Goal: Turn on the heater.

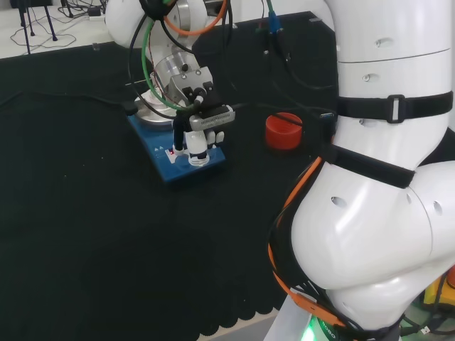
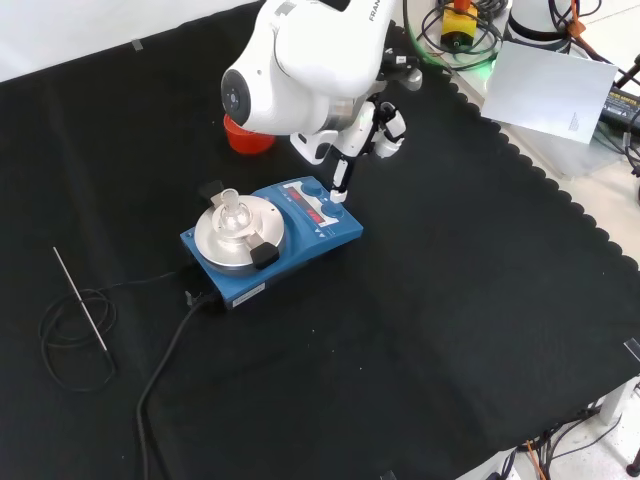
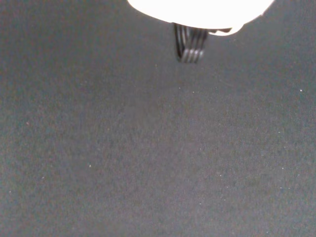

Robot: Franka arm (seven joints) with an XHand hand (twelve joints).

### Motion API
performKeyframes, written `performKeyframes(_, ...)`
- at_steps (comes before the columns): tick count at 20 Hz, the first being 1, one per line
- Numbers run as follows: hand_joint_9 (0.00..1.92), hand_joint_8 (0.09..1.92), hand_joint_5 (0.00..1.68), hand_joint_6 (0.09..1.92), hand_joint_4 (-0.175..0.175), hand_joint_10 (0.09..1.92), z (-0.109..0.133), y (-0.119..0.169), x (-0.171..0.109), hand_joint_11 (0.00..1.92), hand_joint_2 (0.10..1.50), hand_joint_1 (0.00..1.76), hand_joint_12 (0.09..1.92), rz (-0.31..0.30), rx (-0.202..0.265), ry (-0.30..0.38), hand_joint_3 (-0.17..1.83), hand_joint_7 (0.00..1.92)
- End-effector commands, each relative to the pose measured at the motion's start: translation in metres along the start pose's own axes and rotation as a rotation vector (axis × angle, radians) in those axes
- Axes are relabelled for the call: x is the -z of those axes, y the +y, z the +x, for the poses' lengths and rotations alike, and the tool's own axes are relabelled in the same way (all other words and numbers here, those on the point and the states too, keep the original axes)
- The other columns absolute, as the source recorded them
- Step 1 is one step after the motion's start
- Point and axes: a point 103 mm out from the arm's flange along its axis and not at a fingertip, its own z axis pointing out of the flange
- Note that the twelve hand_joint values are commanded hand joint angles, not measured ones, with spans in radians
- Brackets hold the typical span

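Heater (image 2: 272, 238): you find one blue unit near the middle of the black cloth (image 2: 450, 330) in the front view, with a round metal plate (image 2: 232, 245) on its left part and a control panel (image 2: 318, 208) on its right part. One small clear glass flask (image 2: 230, 210) stands on the plate. One red light shows on the panel in the head view.

Hand (image 2: 350, 150): you see it directly above the panel end of the heater. One finger (image 2: 340, 178) points down, its tip at a blue knob (image 2: 338, 210) on the panel; you cannot tell whether it touches. The other fingers are bent back toward the palm and hold nothing.

Count also one red cup (image 2: 246, 138) beyond the heater, near the arm, one thin metal rod (image 2: 80, 298) well to the left with a coiled cable (image 2: 70, 340), and one power cable (image 2: 165, 360) running off the heater toward the near edge.

Open cloth lies to the right of and in front of the heater in the front view. The scalloped cloth edge (image 2: 560, 200) is well apart from it.
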Motion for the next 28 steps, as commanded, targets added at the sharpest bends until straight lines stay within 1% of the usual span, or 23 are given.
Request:
performKeyframes(1,1.78,1.65,0.13,0.09,-0.007,1.65,-0.004,0.005,-0.002,1.72,0.62,1.47,1.53,0.021,-0.002,0.003,1.19,1.66)
performKeyframes(4,1.78,1.65,0.13,0.09,-0.008,1.65,-0.002,0.009,-0.003,1.72,0.61,1.47,1.54,0.026,-0.001,0.007,1.19,1.66)
performKeyframes(5,1.78,1.65,0.13,0.09,-0.008,1.65,-0.01,0.008,-0.004,1.72,0.61,1.47,1.54,0.025,0.008,0.017,1.19,1.66)
performKeyframes(8,1.78,1.64,0.13,0.09,-0.008,1.65,-0.015,0.009,-0.004,1.72,0.61,1.47,1.54,0.024,0.015,0.019,1.19,1.66)
performKeyframes(13,1.79,1.64,0.13,0.09,-0.008,1.65,-0.013,0.011,-0.004,1.72,0.61,1.47,1.54,0.031,0.008,0.015,1.2,1.66)
performKeyframes(18,1.79,1.64,0.13,0.09,-0.008,1.65,-0.017,0.012,-0.004,1.72,0.61,1.47,1.54,0.032,0.019,0.02,1.2,1.66)
performKeyframes(19,1.79,1.64,0.13,0.09,-0.008,1.65,-0.018,0.013,-0.004,1.72,0.61,1.47,1.54,0.034,-0.004,0.035,1.2,1.66)
performKeyframes(21,1.79,1.64,0.13,0.09,-0.008,1.65,-0.019,0.014,-0.004,1.72,0.61,1.47,1.54,0.033,-0.001,0.021,1.2,1.66)
performKeyframes(24,1.79,1.64,0.13,0.09,-0.008,1.65,-0.019,0.015,-0.005,1.72,0.61,1.47,1.54,0.035,0.014,0.022,1.2,1.66)
performKeyframes(26,1.79,1.64,0.13,0.09,-0.008,1.65,-0.019,0.015,-0.004,1.72,0.61,1.48,1.54,0.03,0.012,0.02,1.2,1.66)
performKeyframes(28,1.79,1.64,0.14,0.09,-0.008,1.65,-0.013,0.018,-0.004,1.72,0.61,1.48,1.54,0.024,0.007,0.014,1.2,1.66)
